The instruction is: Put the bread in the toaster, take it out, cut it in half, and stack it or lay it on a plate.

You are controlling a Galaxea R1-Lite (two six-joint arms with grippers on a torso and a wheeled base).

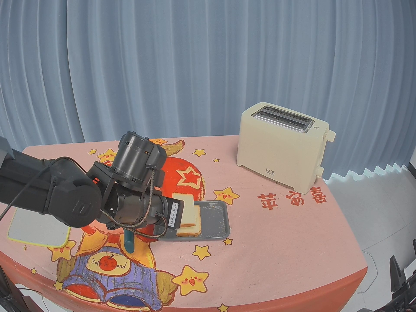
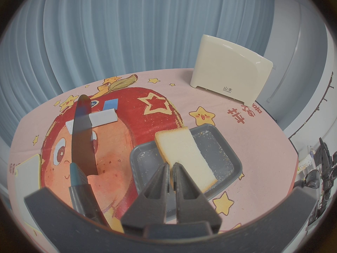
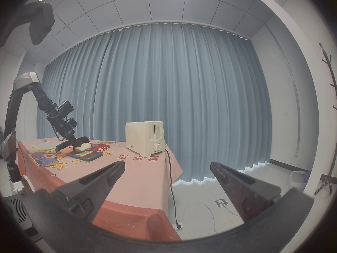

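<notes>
A pale bread slice (image 2: 186, 155) is tilted up over the grey tray (image 2: 224, 159), one edge pinched by my left gripper (image 2: 171, 166), which is shut on it. From the head, the held slice (image 1: 185, 213) leans over a second slice (image 1: 190, 231) lying flat in the tray (image 1: 216, 222). The cream toaster (image 1: 281, 150) stands at the table's back right with both slots empty. A knife (image 2: 82, 134) with a teal handle lies on the cloth beside the tray. My right gripper (image 3: 168, 169) hangs open off the table's right side, far from the toaster (image 3: 144, 137).
A white cutting board (image 1: 37, 230) with a yellow rim lies at the table's left edge. The toaster's cord (image 3: 171, 190) drops down the table's right side to the floor. Bare cloth lies between tray and toaster.
</notes>
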